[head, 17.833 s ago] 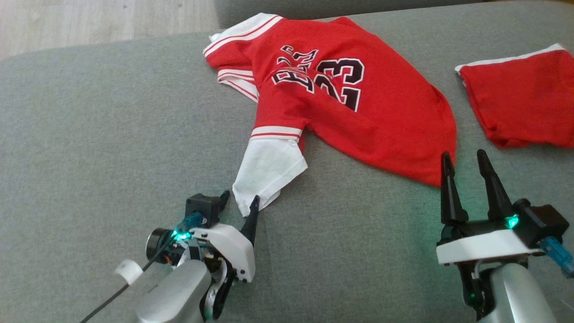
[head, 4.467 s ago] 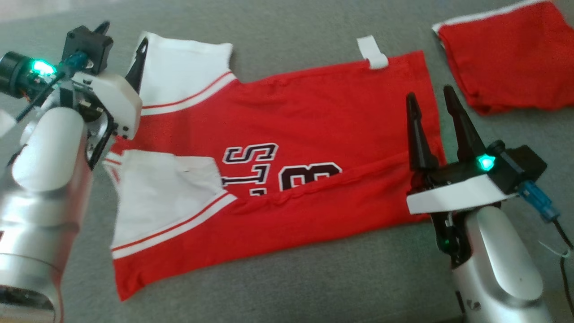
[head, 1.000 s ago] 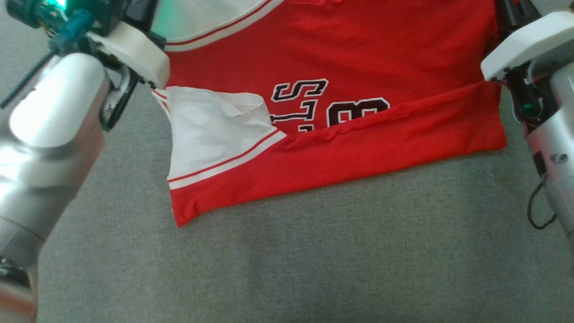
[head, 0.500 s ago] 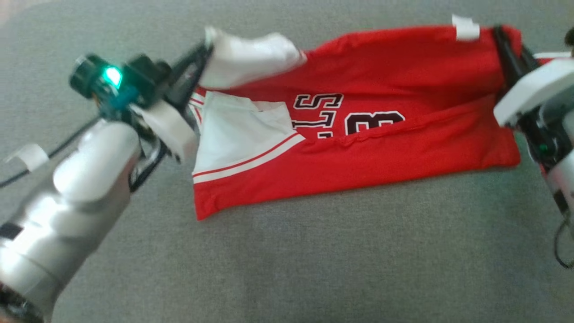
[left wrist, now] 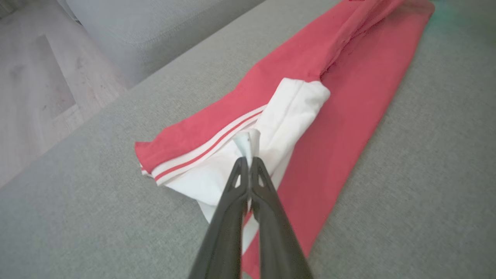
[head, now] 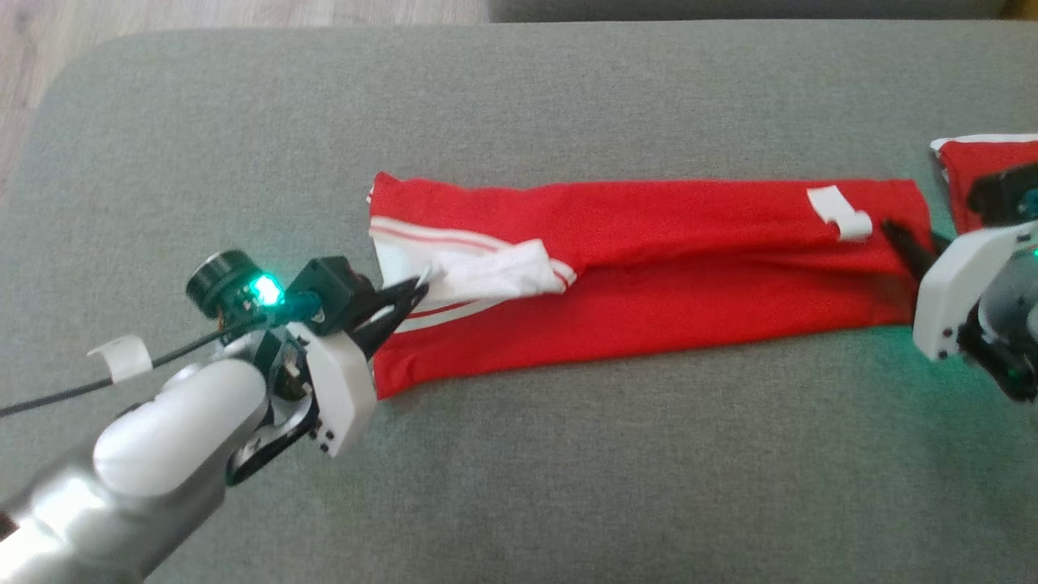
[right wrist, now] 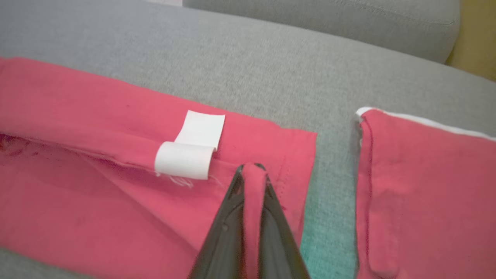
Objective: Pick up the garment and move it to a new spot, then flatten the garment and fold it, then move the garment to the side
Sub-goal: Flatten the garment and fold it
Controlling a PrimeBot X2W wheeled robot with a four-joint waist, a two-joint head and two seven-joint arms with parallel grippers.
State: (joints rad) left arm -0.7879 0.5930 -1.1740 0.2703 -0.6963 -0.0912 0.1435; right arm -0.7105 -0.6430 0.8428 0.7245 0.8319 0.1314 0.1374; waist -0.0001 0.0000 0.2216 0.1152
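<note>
The garment (head: 649, 268) is a red jersey with white sleeves, folded into a long narrow band across the grey cushion. My left gripper (head: 418, 288) is shut on its white sleeve at the band's left end; the left wrist view shows a pinch of white cloth (left wrist: 248, 141) sticking out past the closed tips of my left gripper (left wrist: 248, 159). My right gripper (head: 892, 231) is shut on the red hem at the right end, and in the right wrist view my right gripper (right wrist: 254, 168) holds a ridge of red fabric, just beside the white label (right wrist: 190, 149).
A second red garment (head: 977, 166) with white trim lies just right of the jersey, a narrow strip of cushion between them (right wrist: 337, 155). Wooden floor (head: 49, 57) shows past the cushion's far left edge. A backrest (right wrist: 329, 19) rises behind.
Both grippers carried the far edge of the jersey toward me and laid it over the near half, hiding the lettering. The head camera tilted up, showing more cushion.
</note>
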